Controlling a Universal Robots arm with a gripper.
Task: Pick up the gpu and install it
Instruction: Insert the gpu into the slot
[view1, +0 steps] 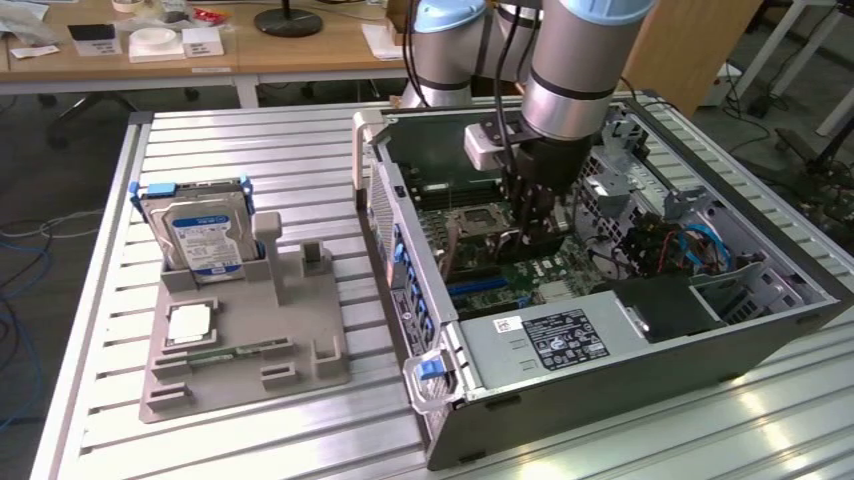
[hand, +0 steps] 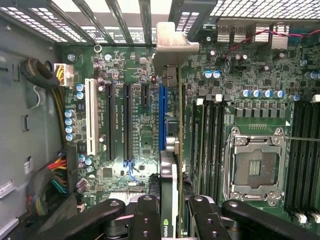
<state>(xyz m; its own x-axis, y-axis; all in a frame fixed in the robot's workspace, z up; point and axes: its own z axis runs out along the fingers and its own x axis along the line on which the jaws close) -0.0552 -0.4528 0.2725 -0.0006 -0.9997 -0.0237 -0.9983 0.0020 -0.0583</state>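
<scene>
holding the gpu (hand: 170, 170) edge-on over the motherboard (hand: 149, 145) — gripper (hand: 172, 212) clenched on the card — inside the open computer case (view1: 747, 345).

the arm (view1: 587, 60) comes down vertically from the far side, wrist upright. the tool (view1: 534, 235) points straight down, its black fingers (hand: 146, 217) clamped on the gpu (hand: 171, 165), held edge-on between them.

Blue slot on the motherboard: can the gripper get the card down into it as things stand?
Probably yes. The gripper, shut on the graphics card, holds it edge-on in line with the blue slot. The case is open on its side, and the cables lie off to one side.
</scene>
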